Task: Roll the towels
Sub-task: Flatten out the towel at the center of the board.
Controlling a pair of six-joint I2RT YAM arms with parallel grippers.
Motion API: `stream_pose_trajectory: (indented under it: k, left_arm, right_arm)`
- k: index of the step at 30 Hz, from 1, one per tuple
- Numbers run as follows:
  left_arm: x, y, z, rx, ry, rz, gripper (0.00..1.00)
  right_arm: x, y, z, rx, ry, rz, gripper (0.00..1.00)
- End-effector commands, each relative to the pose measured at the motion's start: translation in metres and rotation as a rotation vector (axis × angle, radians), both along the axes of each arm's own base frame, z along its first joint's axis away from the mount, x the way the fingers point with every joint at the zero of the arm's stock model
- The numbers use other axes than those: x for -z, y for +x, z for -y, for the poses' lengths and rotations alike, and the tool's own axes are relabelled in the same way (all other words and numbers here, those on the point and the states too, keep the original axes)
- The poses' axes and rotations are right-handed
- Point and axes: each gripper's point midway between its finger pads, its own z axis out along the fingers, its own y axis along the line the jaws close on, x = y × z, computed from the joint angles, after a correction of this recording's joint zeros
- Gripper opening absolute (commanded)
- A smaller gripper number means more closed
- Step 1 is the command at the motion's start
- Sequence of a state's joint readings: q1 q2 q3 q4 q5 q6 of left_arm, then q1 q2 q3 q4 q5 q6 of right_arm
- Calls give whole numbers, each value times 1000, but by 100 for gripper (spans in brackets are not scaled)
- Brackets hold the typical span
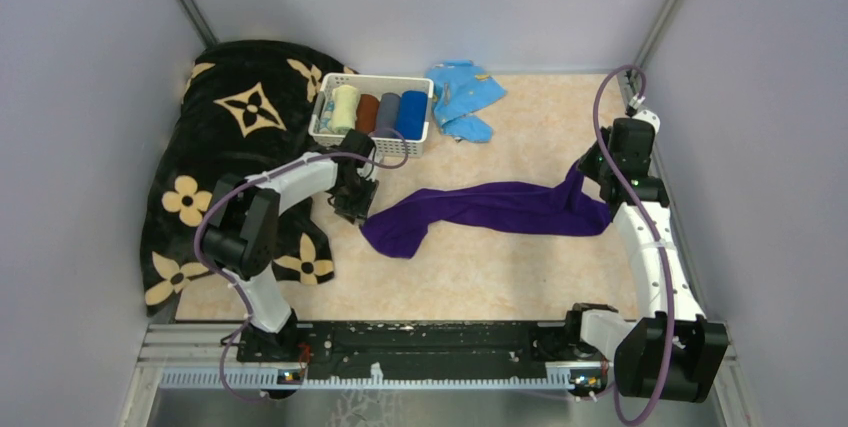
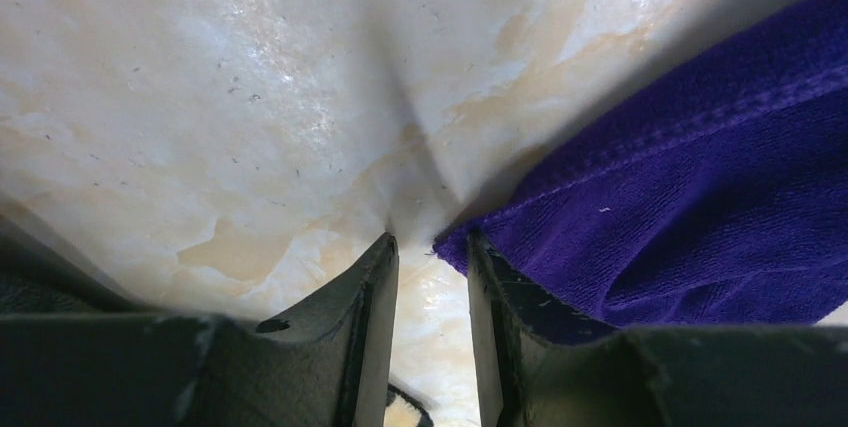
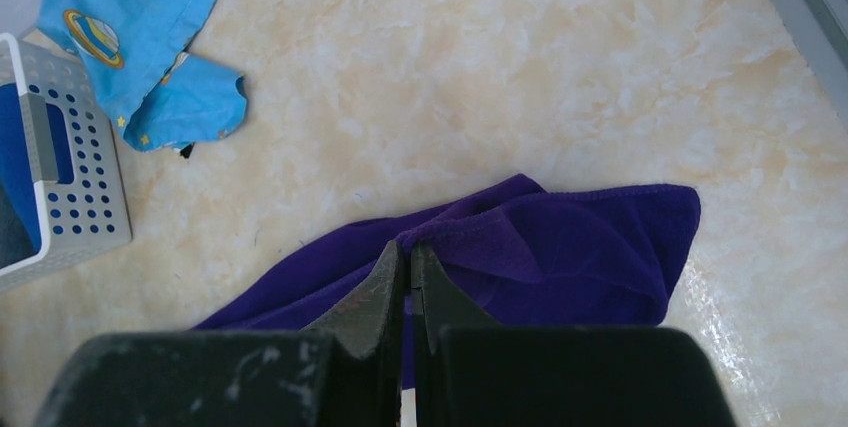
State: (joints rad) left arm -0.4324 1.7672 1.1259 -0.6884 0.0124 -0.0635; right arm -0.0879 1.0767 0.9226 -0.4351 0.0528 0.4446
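Observation:
A dark purple towel lies stretched in a long bunched strip across the marble-look table. My right gripper is shut on its right end and holds that edge raised off the table; the fingers pinch a fold of the hem. My left gripper hangs low at the towel's left end, open. The tip of the towel's corner shows between its fingers, reaching in just past the right fingertip. A rolled royal blue towel and a rolled pale yellow one stand in the basket.
The white perforated basket at the back also holds a brown and a grey roll. A black blanket with tan flowers covers the left side. A light blue cloth lies right of the basket. Grey walls close three sides.

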Motion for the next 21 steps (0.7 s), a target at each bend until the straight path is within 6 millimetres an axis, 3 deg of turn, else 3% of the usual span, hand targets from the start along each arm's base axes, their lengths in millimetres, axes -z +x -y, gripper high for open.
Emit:
stream_pose_trajectory:
  k: [1, 8, 13, 18, 20, 21]
  left_arm:
    - [19, -14, 0, 12, 48, -57, 38]
    - [46, -34, -5, 17, 145, -141, 37]
    - [64, -53, 2, 35, 164, -208, 34]
    - [78, -62, 10, -6, 140, -252, 13]
    - [73, -56, 9, -19, 150, -226, 1]
    - [67, -50, 5, -28, 172, -194, 0]
  right_arm:
    - [-10, 7, 4, -2, -18, 50, 0]
    - [-10, 7, 4, 1, -18, 52, 0]
    - [-11, 6, 5, 6, -19, 57, 0]
    - [-13, 7, 4, 5, -16, 62, 0]
    - [-15, 7, 4, 6, -17, 63, 0]
    - [-16, 7, 5, 7, -19, 63, 0]
